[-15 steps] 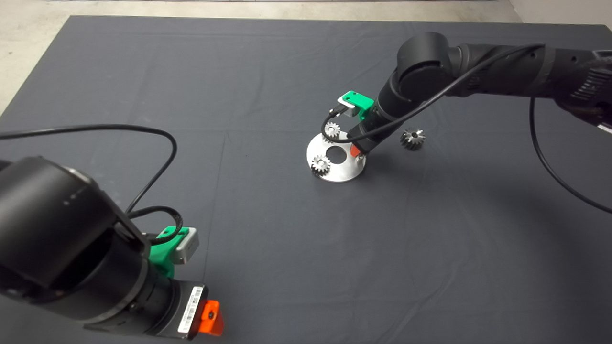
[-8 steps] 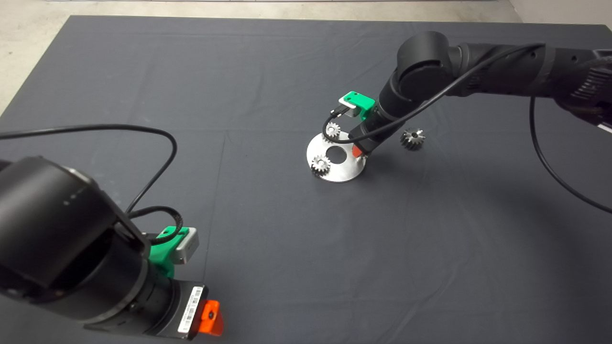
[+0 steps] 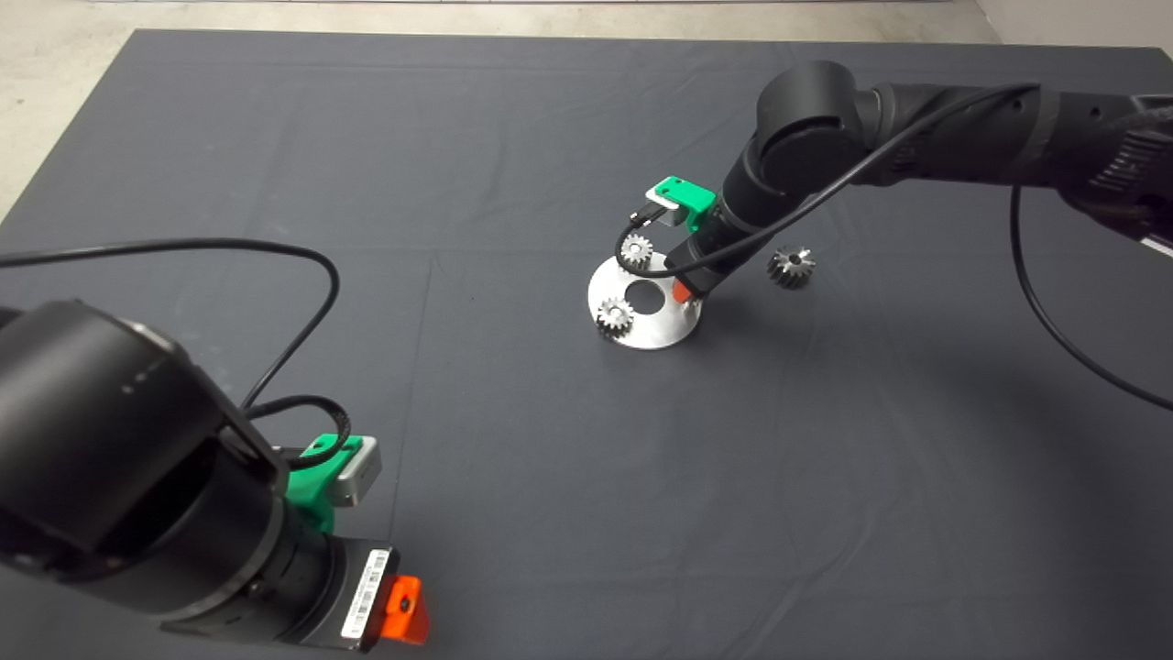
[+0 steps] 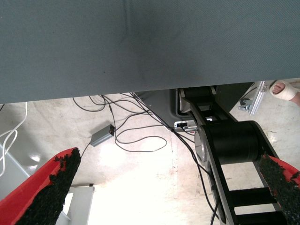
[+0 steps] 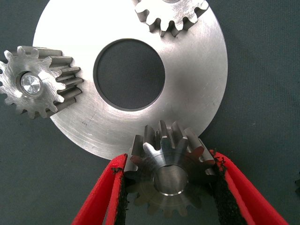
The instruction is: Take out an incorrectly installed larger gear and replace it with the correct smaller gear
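My right gripper point(image 3: 683, 291) stands at the right edge of the round silver plate point(image 3: 655, 330), shut on the smaller gear point(image 5: 171, 176). In the right wrist view its red fingers point(image 5: 101, 201) press both sides of this grey coarse-toothed gear, which sits over the rim of the plate point(image 5: 197, 93). The larger gear point(image 3: 791, 266), shiny with splayed teeth, lies alone on the mat just right of the plate. My left gripper point(image 3: 403, 610) is parked at the lower left, open, and its wrist view shows fingers point(image 4: 51, 183) set wide apart over the floor.
Two pale fine-toothed gears point(image 3: 636, 248) point(image 3: 614, 316) sit on the plate around its centre hole point(image 3: 646, 295); the right wrist view shows them as well point(image 5: 35, 86) point(image 5: 171, 14). The left arm's cable point(image 3: 302, 266) loops over the mat at the left.
The right arm has edged very slightly to the left at the plate. The gears and the left arm have not moved.
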